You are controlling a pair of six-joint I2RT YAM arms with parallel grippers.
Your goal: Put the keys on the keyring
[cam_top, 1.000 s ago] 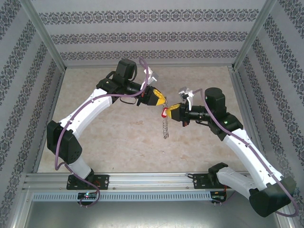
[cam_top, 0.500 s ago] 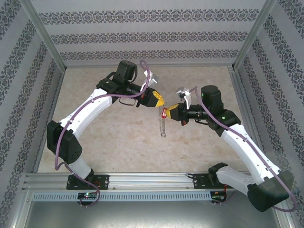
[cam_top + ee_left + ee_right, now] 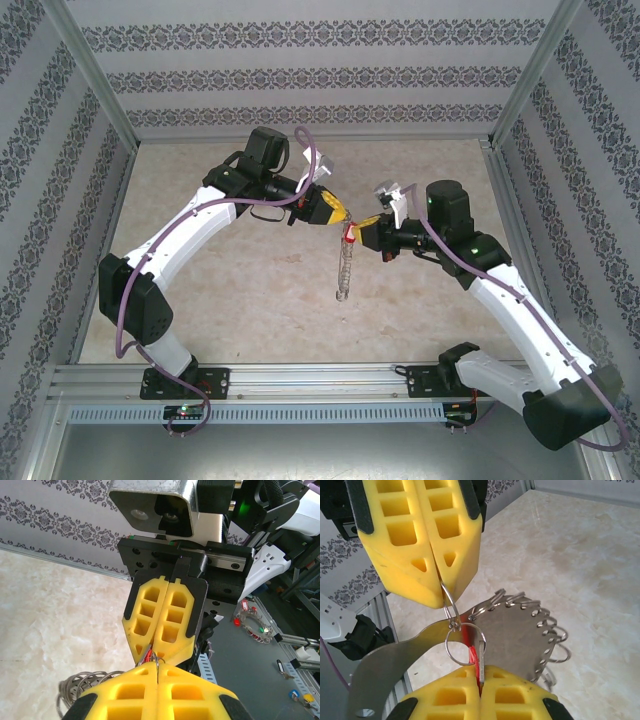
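pale marbled tabletop (image 3: 250, 300), boxed in by patterned walls (image 3: 300, 75) on three sides. above the middle of the tabletop, left gripper (image 3: 340, 213) and right gripper (image 3: 361, 228) tip to tip, nearly touching. left gripper pressed together on a thin wire ring at the top of the keyring (image 3: 344, 270). right gripper pinching the key (image 3: 349, 236), red head and silver part showing just above the seam of its yellow fingers (image 3: 450, 700). small split ring (image 3: 460, 642) dangling from the pinched wire, right against the key. keyring hanging from the left pinch, clear of the tabletop, fringe of small rings fanned along its edge.
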